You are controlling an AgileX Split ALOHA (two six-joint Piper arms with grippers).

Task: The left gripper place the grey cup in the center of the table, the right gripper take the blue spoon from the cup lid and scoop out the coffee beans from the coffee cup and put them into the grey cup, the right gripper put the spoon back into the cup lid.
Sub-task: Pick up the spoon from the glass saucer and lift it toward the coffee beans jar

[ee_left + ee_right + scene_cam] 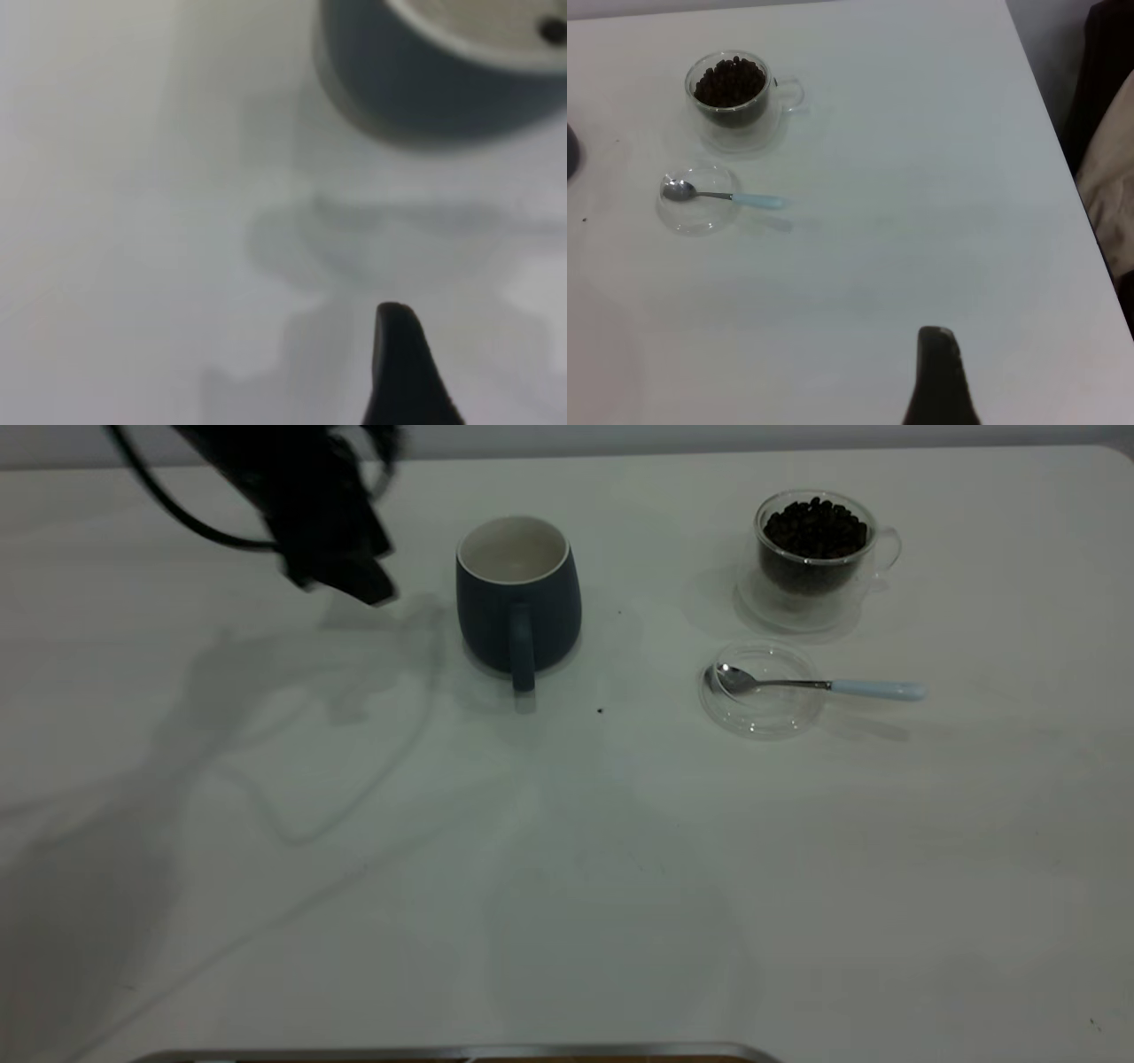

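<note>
My left fingers (354,576) hang above the table (567,868), just to the nine o'clock side of the grey cup (518,602) and clear of it; nothing is between them, though I cannot tell how wide they stand. The grey cup sits upright near the middle of the table, its handle pointing toward six o'clock in the exterior view, its pale inside showing. In my left wrist view one fingertip (403,372) juts in, and the cup's wall (425,80) lies well ahead of it.

Out at three o'clock from the grey cup, the glass coffee cup (815,558) stands full of coffee beans (815,527). Just at its six o'clock lies the clear cup lid (762,689), with the blue spoon (819,685) resting bowl-in-lid and its blue handle sticking out toward three o'clock.

Of my right fingers (939,376) only one tip shows, far back from the spoon; open or closed, I cannot tell.
</note>
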